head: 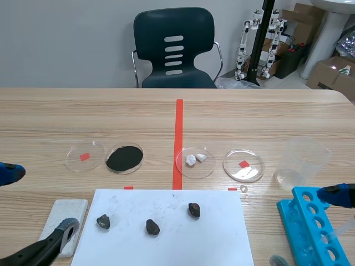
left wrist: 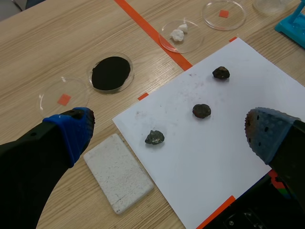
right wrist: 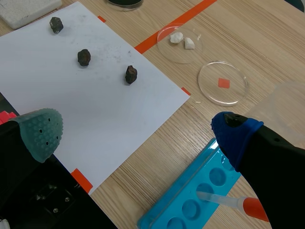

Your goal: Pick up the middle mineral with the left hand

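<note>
Our left end effector (left wrist: 169, 131) hangs wide open and empty, and since the middle stone (left wrist: 201, 110) lies on the paper (left wrist: 214, 162) between two similar stones (left wrist: 155, 137), we might close on the wrong one or skid it away.

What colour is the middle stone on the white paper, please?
Dark brownish black; the middle stone shows best in the left wrist view.

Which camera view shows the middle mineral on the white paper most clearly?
The left wrist view: the middle mineral lies ahead of the open left gripper, large and unblocked. The scene view shows it whole but smaller, as does the right wrist view.
</note>
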You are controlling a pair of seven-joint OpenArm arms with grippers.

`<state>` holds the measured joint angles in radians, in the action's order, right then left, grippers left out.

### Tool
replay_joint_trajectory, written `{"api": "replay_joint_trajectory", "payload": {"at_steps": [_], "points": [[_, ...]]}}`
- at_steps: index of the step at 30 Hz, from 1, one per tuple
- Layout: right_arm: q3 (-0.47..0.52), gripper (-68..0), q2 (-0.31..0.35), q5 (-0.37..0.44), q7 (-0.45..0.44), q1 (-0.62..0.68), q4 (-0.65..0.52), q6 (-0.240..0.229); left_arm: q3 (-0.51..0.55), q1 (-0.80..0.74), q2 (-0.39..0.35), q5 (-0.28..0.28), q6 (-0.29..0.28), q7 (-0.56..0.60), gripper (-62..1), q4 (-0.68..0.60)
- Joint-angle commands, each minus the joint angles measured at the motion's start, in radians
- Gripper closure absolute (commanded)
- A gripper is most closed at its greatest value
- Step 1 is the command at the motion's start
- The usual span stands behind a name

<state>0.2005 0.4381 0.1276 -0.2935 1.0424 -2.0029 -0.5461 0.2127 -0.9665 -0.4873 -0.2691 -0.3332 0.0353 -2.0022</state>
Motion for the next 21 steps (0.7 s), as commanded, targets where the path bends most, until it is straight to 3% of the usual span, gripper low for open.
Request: {"api": "replay_joint_trajectory", "payload": {"at_steps": [1,17,21], "points": [[-0.003,-67.9,0.000,0.011,-0.019,0.002,-0.014,-0.003,0.002,0.003,0.008,-0.011,0.002,0.017,-62.3,-0.007],[-0.003,-67.9,0.000,0.011,-0.018,0.002,-0.014,-0.003,0.000,0.030,0.013,-0.010,0.009,0.014,-62.3,-0.007],[-0.003,-67.9,0.000,0.011,-0.019,0.002,-0.014,-0.003,-0.013,0.085,0.053,-0.010,0.010,-0.078,-62.3,-0.007]]}}
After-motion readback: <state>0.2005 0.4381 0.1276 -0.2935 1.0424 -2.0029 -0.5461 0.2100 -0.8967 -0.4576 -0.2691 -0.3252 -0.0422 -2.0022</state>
